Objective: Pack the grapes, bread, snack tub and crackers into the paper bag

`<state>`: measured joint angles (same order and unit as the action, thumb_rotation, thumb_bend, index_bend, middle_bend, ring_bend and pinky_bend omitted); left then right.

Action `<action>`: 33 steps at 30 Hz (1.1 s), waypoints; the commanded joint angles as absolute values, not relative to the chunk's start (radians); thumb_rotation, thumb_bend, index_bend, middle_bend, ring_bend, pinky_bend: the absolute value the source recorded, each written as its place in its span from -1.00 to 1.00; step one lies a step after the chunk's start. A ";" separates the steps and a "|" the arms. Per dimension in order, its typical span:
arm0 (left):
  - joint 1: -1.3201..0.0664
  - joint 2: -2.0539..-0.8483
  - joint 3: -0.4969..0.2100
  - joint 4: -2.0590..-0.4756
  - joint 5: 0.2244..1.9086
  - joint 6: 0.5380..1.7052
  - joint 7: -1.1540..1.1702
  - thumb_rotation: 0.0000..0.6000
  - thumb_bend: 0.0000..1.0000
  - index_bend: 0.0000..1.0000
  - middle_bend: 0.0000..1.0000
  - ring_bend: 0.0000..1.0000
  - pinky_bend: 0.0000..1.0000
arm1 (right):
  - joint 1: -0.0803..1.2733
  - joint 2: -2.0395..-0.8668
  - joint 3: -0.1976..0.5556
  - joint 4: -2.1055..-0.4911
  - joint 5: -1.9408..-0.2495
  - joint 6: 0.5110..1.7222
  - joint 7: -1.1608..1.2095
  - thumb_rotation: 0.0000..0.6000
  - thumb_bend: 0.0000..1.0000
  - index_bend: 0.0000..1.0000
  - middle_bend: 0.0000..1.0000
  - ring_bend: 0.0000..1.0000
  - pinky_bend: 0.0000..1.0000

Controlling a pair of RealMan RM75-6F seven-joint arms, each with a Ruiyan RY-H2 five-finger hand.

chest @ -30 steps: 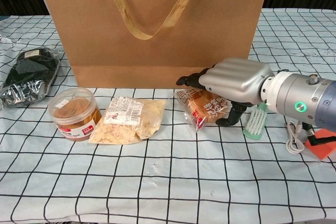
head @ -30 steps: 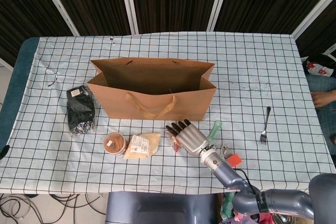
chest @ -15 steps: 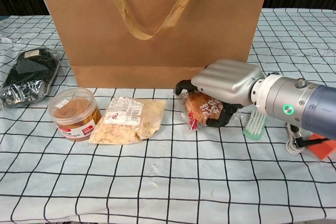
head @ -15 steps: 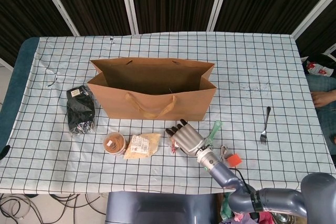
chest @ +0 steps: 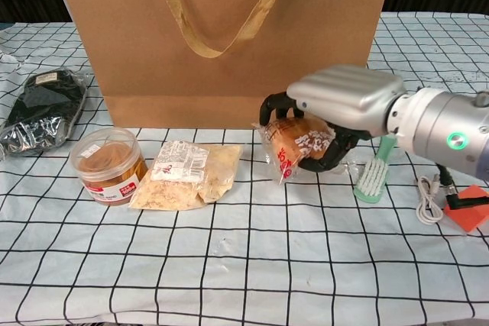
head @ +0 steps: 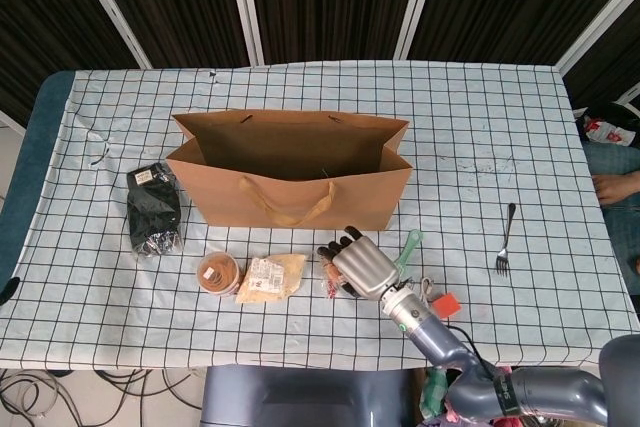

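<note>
The open brown paper bag (head: 290, 172) (chest: 221, 36) stands upright mid-table. In front of its right end my right hand (head: 362, 265) (chest: 344, 104) grips the wrapped bread (chest: 294, 146) (head: 329, 273) from above, fingers curled around it, the bread tilted and just off the cloth. The snack tub (head: 218, 272) (chest: 108, 164) and the crackers packet (head: 272, 277) (chest: 187, 175) lie side by side left of the bread. A dark bag of grapes (head: 155, 209) (chest: 42, 108) lies left of the paper bag. My left hand does not show.
A green brush (head: 407, 247) (chest: 374, 173) lies right of the hand. An orange block (head: 445, 304) (chest: 467, 208) with a white cable (chest: 425, 204) sits by the front edge. A fork (head: 505, 239) lies far right.
My right hand has closed its fingers around the bread and risen slightly, tipping the bread up off the cloth. The other items have not moved.
</note>
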<state>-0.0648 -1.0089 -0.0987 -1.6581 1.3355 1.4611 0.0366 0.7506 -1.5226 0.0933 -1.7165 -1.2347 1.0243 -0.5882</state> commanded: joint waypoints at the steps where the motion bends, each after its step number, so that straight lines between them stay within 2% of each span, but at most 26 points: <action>1: -0.065 -1.010 -0.099 -1.658 1.336 1.462 0.039 1.00 -0.53 -0.83 -0.87 -1.00 -0.84 | 0.669 -1.401 0.080 -1.853 -1.321 1.146 -0.508 1.00 -0.30 -0.40 -0.31 -0.30 -0.63; 9: -0.066 -1.015 -0.096 -1.662 1.335 1.460 0.055 1.00 -0.53 -0.83 -0.87 -1.00 -0.84 | 0.503 -1.170 0.051 -2.025 -1.486 1.412 -0.388 1.00 -0.29 -0.39 -0.31 -0.30 -0.63; 11: -0.065 -1.017 -0.095 -1.664 1.337 1.463 0.059 1.00 -0.53 -0.83 -0.87 -1.00 -0.84 | 0.460 -1.105 0.058 -2.050 -1.511 1.485 -0.363 1.00 -0.29 -0.39 -0.31 -0.30 -0.63; 15: -0.064 -1.018 -0.094 -1.666 1.340 1.466 0.063 1.00 -0.53 -0.83 -0.87 -1.00 -0.84 | 0.427 -1.007 0.106 -2.070 -1.497 1.541 -0.298 1.00 -0.29 -0.39 -0.31 -0.30 -0.63; 18: -0.065 -1.018 -0.094 -1.667 1.341 1.466 0.064 1.00 -0.53 -0.83 -0.87 -1.00 -0.84 | 0.446 -0.959 0.156 -2.068 -1.460 1.519 -0.273 1.00 -0.29 -0.39 -0.32 -0.30 -0.63; 24: -0.065 -1.016 -0.096 -1.666 1.337 1.464 0.058 1.00 -0.53 -0.83 -0.87 -1.00 -0.84 | 0.558 -0.905 0.298 -2.036 -1.291 1.386 -0.275 1.00 -0.29 -0.39 -0.33 -0.30 -0.63; 33: -0.065 -1.013 -0.102 -1.661 1.324 1.460 0.051 1.00 -0.53 -0.83 -0.87 -1.00 -0.84 | 0.792 -0.952 0.439 -1.920 -1.046 1.152 -0.371 1.00 -0.29 -0.38 -0.33 -0.30 -0.61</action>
<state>-0.0650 -1.0133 -0.1016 -1.6614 1.3244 1.4604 0.0510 0.7257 -0.9289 0.3929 -1.9657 -1.1066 1.2138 -0.3315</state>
